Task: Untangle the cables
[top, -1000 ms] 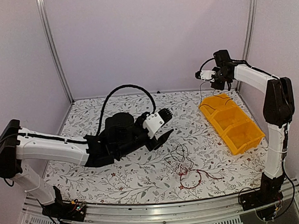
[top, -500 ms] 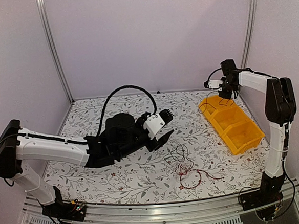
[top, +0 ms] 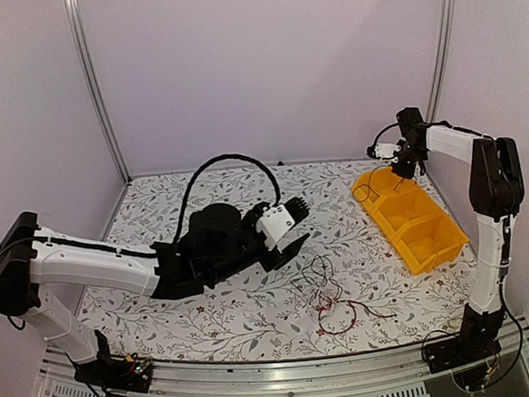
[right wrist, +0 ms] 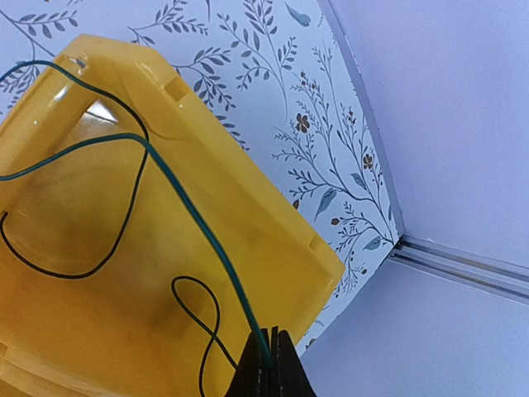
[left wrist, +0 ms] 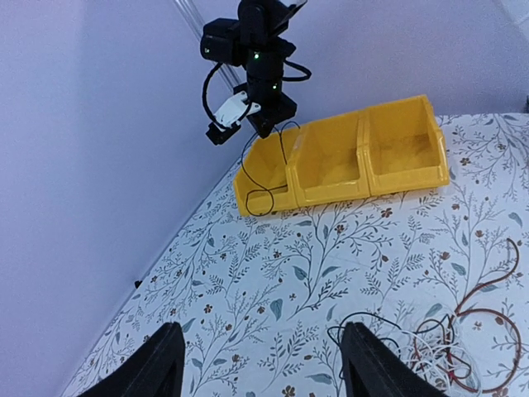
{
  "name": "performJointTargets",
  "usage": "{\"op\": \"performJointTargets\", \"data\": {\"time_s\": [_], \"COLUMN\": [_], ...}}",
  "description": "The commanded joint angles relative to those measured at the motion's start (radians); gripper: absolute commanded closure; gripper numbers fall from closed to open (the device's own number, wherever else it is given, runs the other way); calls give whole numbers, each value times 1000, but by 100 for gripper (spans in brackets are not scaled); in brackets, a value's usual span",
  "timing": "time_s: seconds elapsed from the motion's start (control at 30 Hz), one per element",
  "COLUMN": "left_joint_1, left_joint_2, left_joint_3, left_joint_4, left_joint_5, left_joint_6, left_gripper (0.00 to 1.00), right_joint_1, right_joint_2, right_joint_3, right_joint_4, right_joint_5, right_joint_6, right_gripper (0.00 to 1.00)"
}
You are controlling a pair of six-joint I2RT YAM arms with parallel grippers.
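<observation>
Over the yellow bin (right wrist: 273, 240), the right gripper (right wrist: 267, 364) pinches one cable (right wrist: 192, 217); its loop past the rim could pull it out (left gripper (left wrist: 264, 368) partly open, empty).

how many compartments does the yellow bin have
3. The far compartment lies under the right fingers, with a cable hanging into it; the middle compartment and the near compartment look empty.

The left arm (top: 96, 260) stretches low from its near-left base toward the middle, its gripper (top: 295, 224) tilted on its side with fingers (left wrist: 161, 364) partly open and nothing between them. The right arm (top: 490, 237) stands upright from the near-right base, forearm reaching to the far right. Its gripper (top: 397, 171) points down, jaws pinched together on a thin dark cable (right wrist: 190, 215).
</observation>
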Motion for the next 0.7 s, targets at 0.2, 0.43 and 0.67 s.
{"op": "performJointTargets", "data": {"time_s": [0.2,0.43,0.67], "left_joint_1": [-20,-25,-28], "left_joint_2": [13,11,5], "left_joint_3": [24,24,24], "left_joint_4": [5,5,6], "left_joint_5": [-8,-11,-12], "left_joint_6": [14,18,18], "left_gripper": [34,34,33], "right_joint_1": [11,13,66], "right_joint_2": [110,107,-25], "right_joint_3": [82,129,112], "right_joint_4": [-102,-189,-281], "right_joint_5": [-6,24,65], "right_joint_6": [76,104,147], "right_gripper": [100,89,64]}}
